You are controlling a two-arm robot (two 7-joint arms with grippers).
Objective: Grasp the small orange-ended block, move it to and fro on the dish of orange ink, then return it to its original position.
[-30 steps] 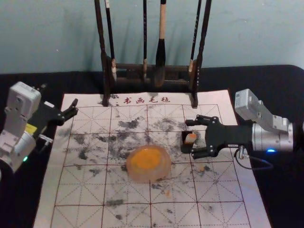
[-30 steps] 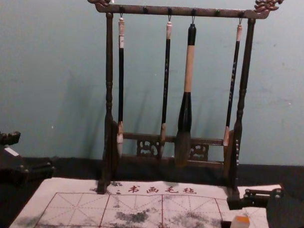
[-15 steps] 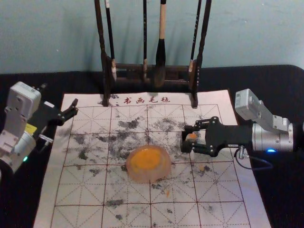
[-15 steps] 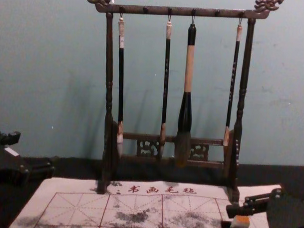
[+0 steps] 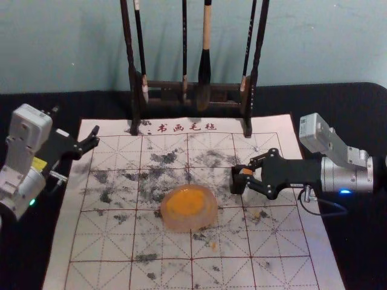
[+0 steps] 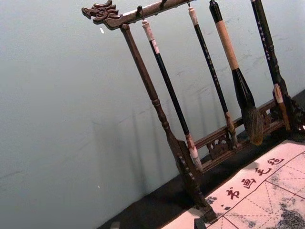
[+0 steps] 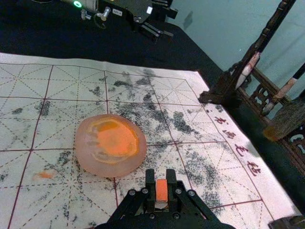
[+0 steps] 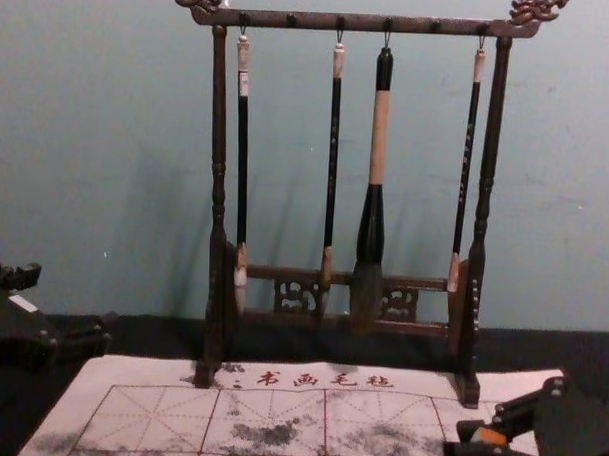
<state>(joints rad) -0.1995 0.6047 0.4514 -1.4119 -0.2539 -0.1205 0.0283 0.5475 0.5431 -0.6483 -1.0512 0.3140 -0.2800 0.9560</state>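
Observation:
My right gripper (image 5: 245, 172) is shut on the small orange-ended block (image 5: 247, 171) at the black holder (image 5: 237, 184), right of the dish. In the right wrist view the block's orange end (image 7: 161, 190) sits between the two fingers of my right gripper (image 7: 160, 177). The chest view has the orange end (image 8: 491, 436) between its fingers, above the holder. The round pinkish dish (image 5: 208, 222) with orange ink (image 5: 187, 202) lies on the mat, away from the gripper. My left gripper (image 5: 74, 127) is parked open at the left; its fingertips edge into the left wrist view.
The gridded felt mat (image 5: 103, 241) carries dark ink smudges and faint orange marks. Behind it stands a dark wooden rack (image 5: 163, 86) with several hanging brushes, including a thick one (image 5: 204, 78). Black cloth (image 5: 36, 99) surrounds the mat.
My right gripper's fingers have closed from wide apart onto the block. The block, tilted a second ago, now leans more between them. The left arm and the dish have stayed still.

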